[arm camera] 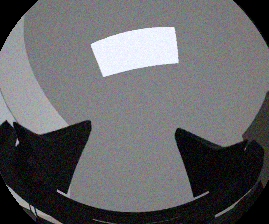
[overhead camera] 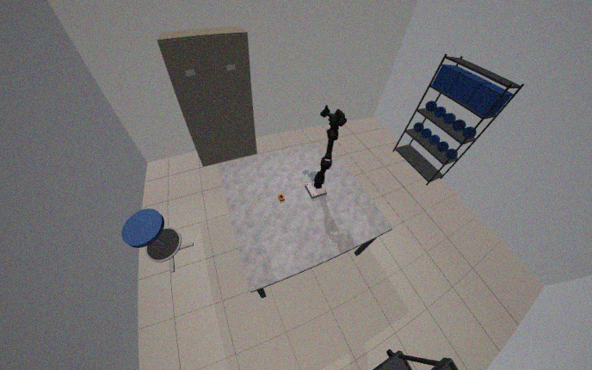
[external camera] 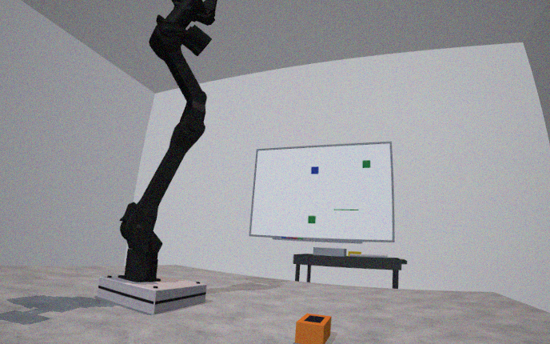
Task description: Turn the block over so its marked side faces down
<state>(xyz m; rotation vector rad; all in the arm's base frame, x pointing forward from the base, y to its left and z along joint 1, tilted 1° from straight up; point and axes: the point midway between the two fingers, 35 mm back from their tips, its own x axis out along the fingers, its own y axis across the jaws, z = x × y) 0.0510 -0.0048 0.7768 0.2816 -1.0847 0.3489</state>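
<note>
The orange block rests on the table, with its dark square mark facing up. In the exterior view the frame's bottom edge cuts off its lower part. My gripper is open and empty, high above the table and far from the block. In the wrist view its two black fingers stand wide apart, with only grey ceiling between them. In the exterior view the gripper is partly cut off by the top edge. The block is not in the wrist view.
The arm rises nearly upright from its white base, beside the block. A blue stool stands beyond the table's left side. A dark cabinet and a shelf rack stand farther off. The wrist view shows a bright ceiling panel.
</note>
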